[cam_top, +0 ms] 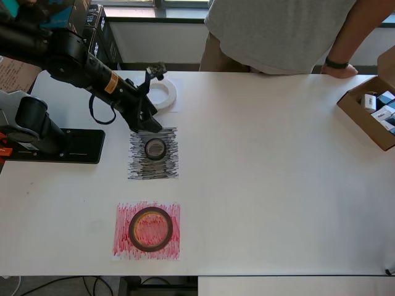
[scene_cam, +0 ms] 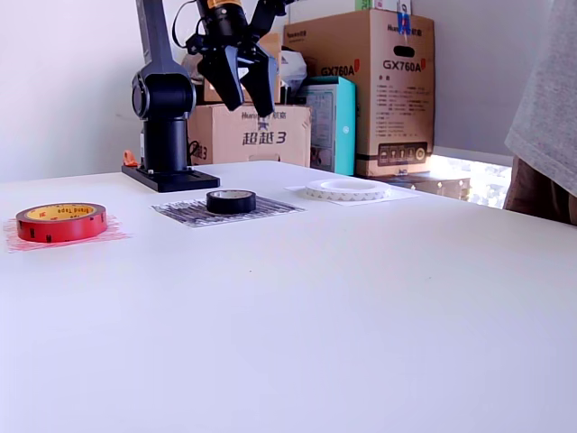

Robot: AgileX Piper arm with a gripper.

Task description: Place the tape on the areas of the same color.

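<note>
The small black tape roll lies flat on the black-grey scribbled patch. The red-brown tape ring lies on the red scribbled patch. The whitish tape ring lies on the white patch, partly hidden by the arm in the overhead view. My gripper is open and empty, raised well above the table over the far edge of the black patch, clear of the black roll.
The arm's black base stands at the overhead view's left. A person leans at the far table edge. An open cardboard box with small items sits at the overhead view's right. Cartons stand behind the table.
</note>
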